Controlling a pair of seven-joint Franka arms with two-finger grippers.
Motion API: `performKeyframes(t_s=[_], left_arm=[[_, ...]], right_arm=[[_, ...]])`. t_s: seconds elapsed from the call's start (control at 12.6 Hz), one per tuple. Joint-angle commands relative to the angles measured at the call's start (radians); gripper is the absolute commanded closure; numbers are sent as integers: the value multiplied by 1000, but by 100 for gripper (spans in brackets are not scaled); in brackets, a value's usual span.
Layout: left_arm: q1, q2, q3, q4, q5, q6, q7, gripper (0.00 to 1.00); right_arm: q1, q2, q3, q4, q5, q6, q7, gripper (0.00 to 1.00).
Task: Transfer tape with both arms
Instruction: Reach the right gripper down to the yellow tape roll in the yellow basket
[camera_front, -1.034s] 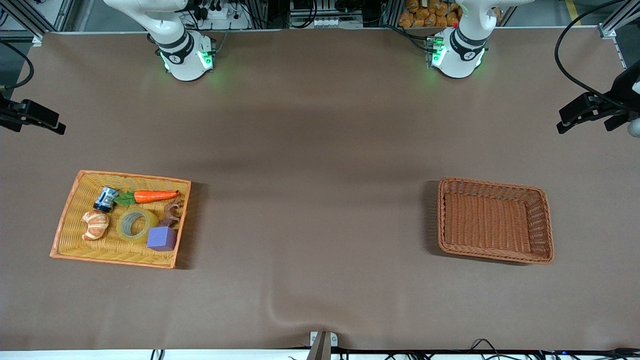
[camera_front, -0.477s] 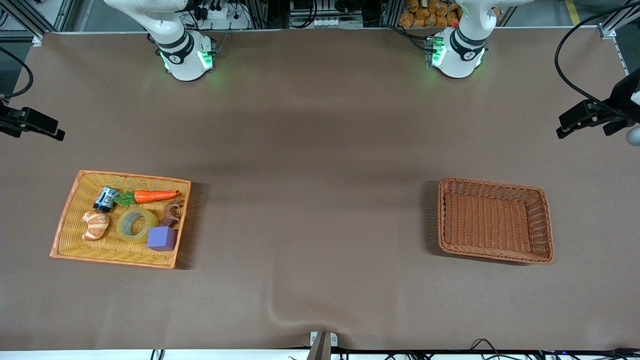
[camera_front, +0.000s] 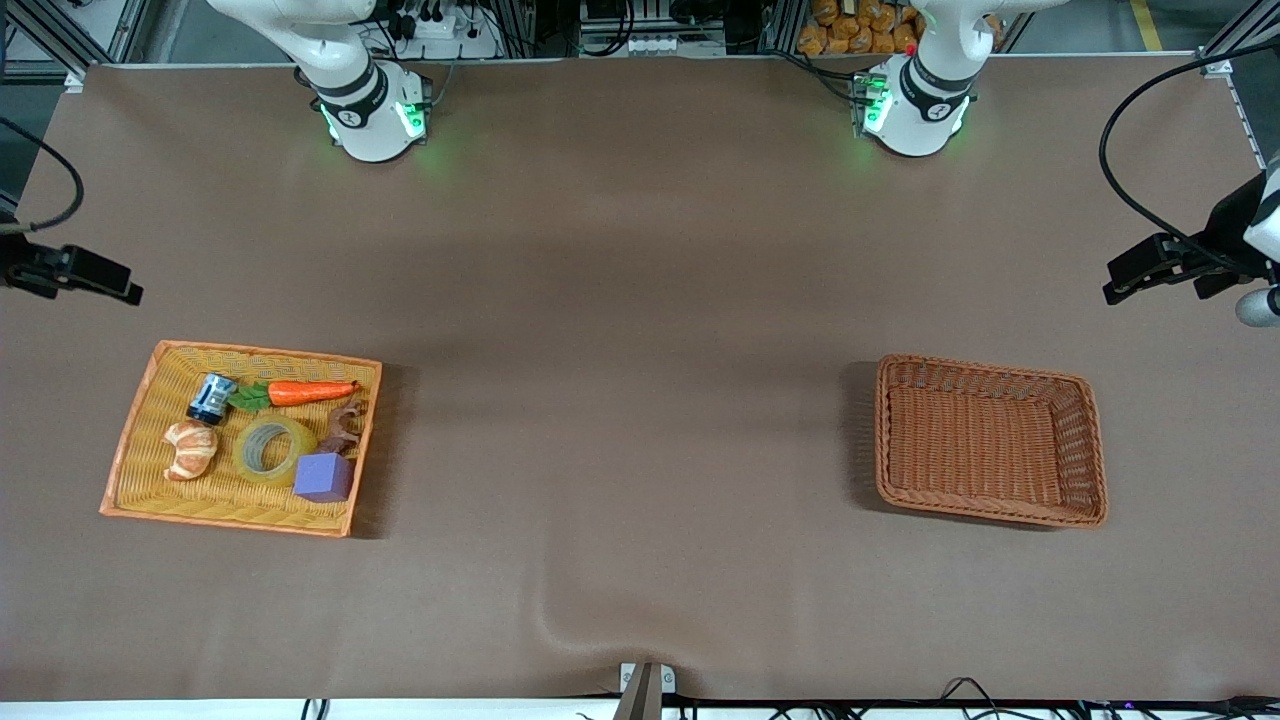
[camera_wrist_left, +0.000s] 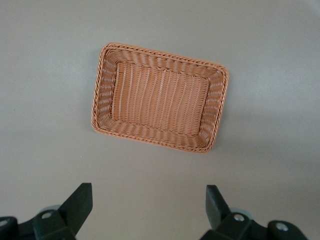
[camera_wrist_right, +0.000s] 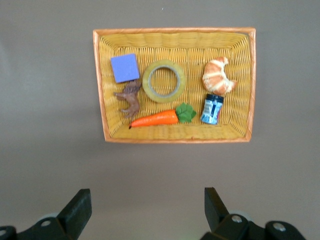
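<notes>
high front view; wrists look down

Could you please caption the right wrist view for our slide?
Open right gripper hovers high above a yellow basket holding tape, carrot, croissant, cube.

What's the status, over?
Both grippers open, up off the table: right gripper above yellow basket, left gripper above brown basket. Tape flat in yellow basket, cube touching it.

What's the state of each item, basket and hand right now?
tape: flat in yellow basket, ungrasped
carrot: lying in yellow basket
croissant: in yellow basket
blue can: on its side
purple cube: beside the tape
brown basket: empty
left hand: open, above the brown basket
right hand: open, above the yellow basket
</notes>
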Motion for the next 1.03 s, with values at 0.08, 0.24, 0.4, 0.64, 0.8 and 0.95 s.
performKeyframes(t_s=[0.08,0.24,0.4,0.64,0.8,0.95], left_arm=[[8,8,-5,5,-9,2,5,0],[8,8,-5,4,-11,2,5,0],[8,8,-5,2,-11,2,5,0],[8,12,-5,1,-11,10,5,0],[6,11,-5,-7,-11,19,5,0],[6,12,-5,-7,-11,21,5,0]], right_arm=[[17,205,11,17,109,94,11,0],[45,298,10,17,108,195,11,0],[82,372,10,19,94,264,11,0],[62,484,8,25,100,390,-45,0],[7,565,7,57,95,433,-288,0],[-21,572,2,63,92,461,-347,0]])
